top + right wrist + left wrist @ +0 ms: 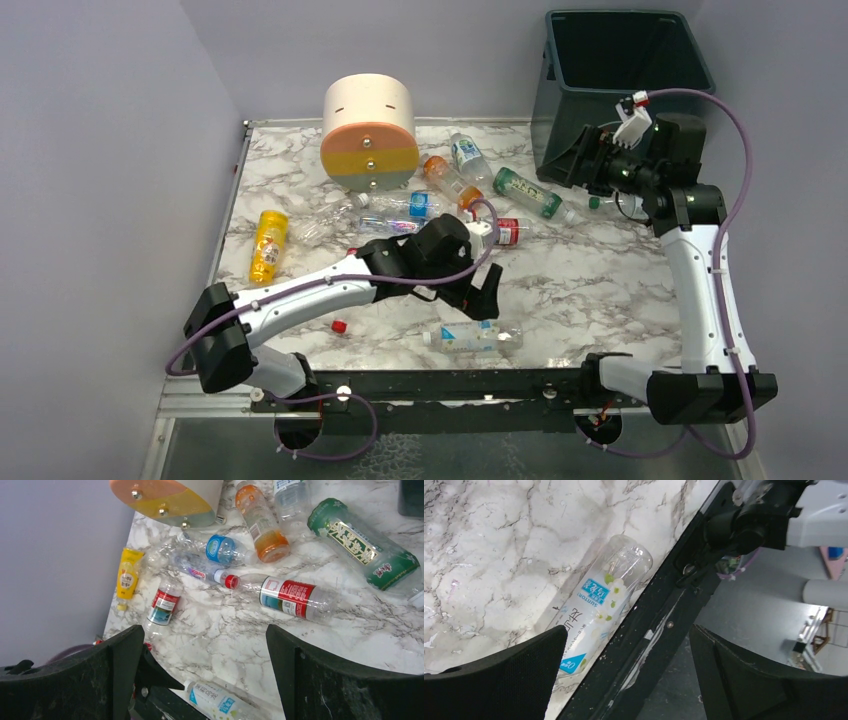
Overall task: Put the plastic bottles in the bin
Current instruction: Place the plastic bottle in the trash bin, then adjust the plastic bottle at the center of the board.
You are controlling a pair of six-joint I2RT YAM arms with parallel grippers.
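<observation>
Ten or so bottles (415, 205) lay strewn on the table (600, 270), most bunched in front and to the right of the drawer unit (368, 130). Alone by the front edge lay the nearest bottle (470, 336), long axis left to right, cap leftward, with another bottle's red cap (339, 326) well to its left. Over it hung the left hand (487, 295), jaws wide, empty. By the bin (620, 60) in the far right corner hovered the right hand (560, 165), wide too, holding nothing. The green bottle (528, 192) lay slanted just beside it.
</observation>
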